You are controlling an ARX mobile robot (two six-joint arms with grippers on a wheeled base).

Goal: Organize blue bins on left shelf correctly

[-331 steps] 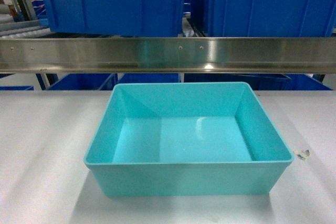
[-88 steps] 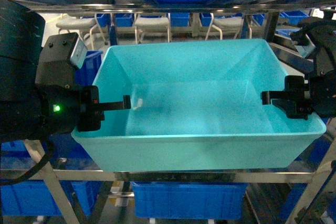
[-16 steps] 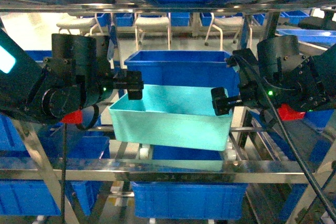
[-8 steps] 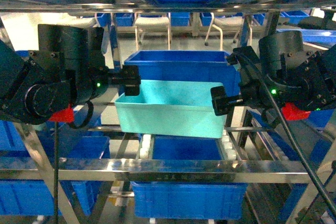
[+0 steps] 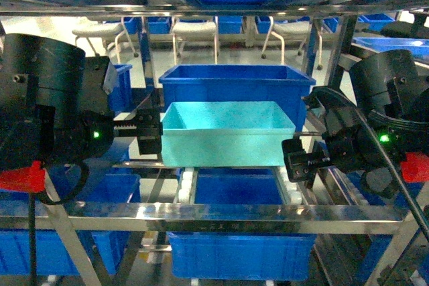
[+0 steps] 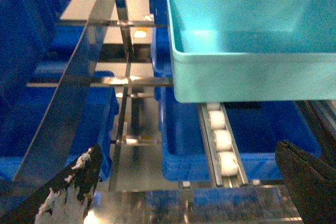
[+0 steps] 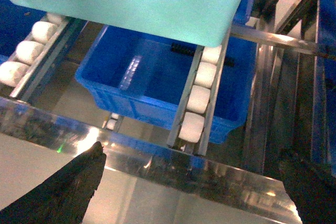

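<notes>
- Head view: the turquoise bin (image 5: 228, 133) sits level on the roller rails (image 5: 289, 180) of the left shelf (image 5: 221, 211), directly in front of a dark blue bin (image 5: 236, 84). Half a second ago both arms were open at its side walls; now the left gripper (image 5: 149, 133) and right gripper (image 5: 299, 164) stand clear of it, drawn back towards the robot.
- Left wrist view: the bin rests on a white roller rail (image 6: 220, 140) with a lower blue bin (image 6: 236, 137) beneath. The jaws are spread wide and hold nothing (only the two dark finger tips show at the bottom corners).
- Right wrist view: the bin's underside rides on the rollers (image 7: 198, 98). The jaws are wide apart and empty.
- Judgement: placement looks complete; release is done, and what remains is arm withdrawal.
</notes>
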